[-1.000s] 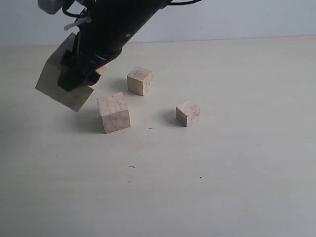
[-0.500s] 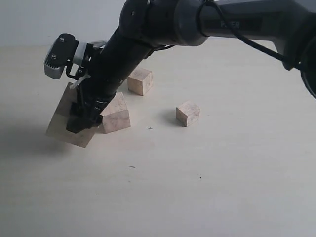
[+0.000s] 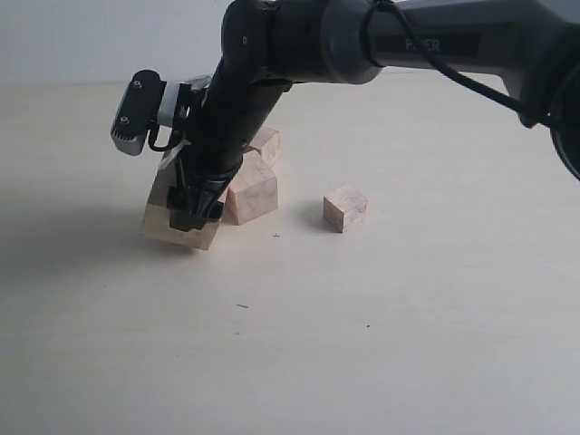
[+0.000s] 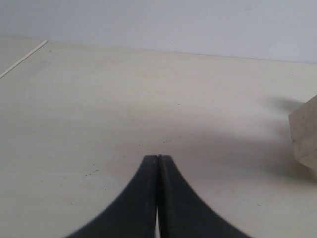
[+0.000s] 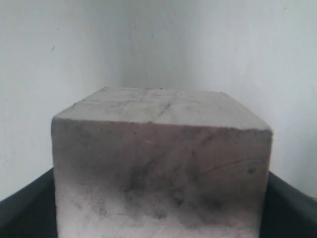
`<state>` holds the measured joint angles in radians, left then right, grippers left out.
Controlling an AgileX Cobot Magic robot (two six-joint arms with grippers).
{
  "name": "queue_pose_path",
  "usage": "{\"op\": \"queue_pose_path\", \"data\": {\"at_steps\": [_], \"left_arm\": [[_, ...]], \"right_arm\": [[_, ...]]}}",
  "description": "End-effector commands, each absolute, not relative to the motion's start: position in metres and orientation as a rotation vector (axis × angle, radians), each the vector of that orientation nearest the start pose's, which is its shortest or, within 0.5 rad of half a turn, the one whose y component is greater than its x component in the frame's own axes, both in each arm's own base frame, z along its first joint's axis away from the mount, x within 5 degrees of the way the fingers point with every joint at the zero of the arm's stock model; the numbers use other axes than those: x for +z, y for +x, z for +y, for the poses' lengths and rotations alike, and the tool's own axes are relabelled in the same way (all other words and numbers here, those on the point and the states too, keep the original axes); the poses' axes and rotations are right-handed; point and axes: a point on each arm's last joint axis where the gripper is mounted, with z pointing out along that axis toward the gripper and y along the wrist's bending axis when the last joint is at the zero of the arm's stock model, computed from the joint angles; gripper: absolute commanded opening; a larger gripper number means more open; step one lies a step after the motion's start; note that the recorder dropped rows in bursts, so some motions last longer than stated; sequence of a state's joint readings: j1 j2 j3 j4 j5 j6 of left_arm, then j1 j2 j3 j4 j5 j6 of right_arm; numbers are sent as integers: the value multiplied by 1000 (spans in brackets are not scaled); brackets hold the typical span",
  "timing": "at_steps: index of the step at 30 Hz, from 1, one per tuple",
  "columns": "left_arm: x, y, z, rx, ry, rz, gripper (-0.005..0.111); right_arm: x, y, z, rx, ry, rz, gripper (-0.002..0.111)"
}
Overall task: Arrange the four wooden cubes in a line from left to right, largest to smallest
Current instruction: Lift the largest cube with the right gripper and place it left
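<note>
I count four wooden cubes on the table [image 3: 435, 326] and two pincers, both mine.

My right pincer [image 3: 188, 210] has reached across to the left side and is clenched on the largest cube [image 3: 163, 219]. My jaws stand wide, one dark finger [image 5: 20, 213] on each side of it. That cube sits toward the table's left side, nearer the far edge than the near one. It is low at the table top, and I cannot tell whether its underside rests there. It is tilted a little, with one flat face turned toward the table's near edge. Being a cube, it has no long axis. In my right wrist view its smudged face [image 5: 161, 168] fills most of the picture.

The second cube [image 3: 254, 195] stands just beside it on the right, and I cannot tell whether they touch. The third cube [image 3: 270, 147] is behind that one, closer to the far edge and partly hidden by my arm. The smallest cube [image 3: 345, 208] stands apart, further right, one corner facing the near edge.

My left pincer [image 4: 157, 157] is clenched on nothing, its fingers pressed together over bare table. A single cube [image 4: 304, 136] shows at the border of that view, and I cannot tell which one it is.
</note>
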<state>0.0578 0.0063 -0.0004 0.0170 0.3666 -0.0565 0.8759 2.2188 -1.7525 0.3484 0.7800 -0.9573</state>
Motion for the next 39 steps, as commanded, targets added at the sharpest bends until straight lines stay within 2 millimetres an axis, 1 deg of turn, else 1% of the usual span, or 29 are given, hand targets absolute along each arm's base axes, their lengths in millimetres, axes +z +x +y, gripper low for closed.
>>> {"op": "queue_pose_path", "data": {"at_steps": [1,5,10,15,25,28,34,39], "left_arm": [[181,53,3,13,-97,1837,0],[181,53,3,13,-97,1837,0],[181,53,3,13,-97,1837,0],[181,53,3,13,-97,1837,0],[181,53,3,13,-97,1837,0],[181,53,3,13,-97,1837,0],[181,53,3,13,-97,1837,0],[181,53,3,13,-97,1837,0]], "right_arm": [[180,293,383,383,-1940,1841,0],[177,294,382,352,-1961,1832,0],[175,297,377,261,-2023,1801,0],[176,295,378,290,-2016,1817,0],[175,294,377,291,-2038,1816,0],[173,294,377,293,-2047,1823,0],[159,294,377,289,-2087,1842,0],[159,294,377,290,-2082,1841,0]]}}
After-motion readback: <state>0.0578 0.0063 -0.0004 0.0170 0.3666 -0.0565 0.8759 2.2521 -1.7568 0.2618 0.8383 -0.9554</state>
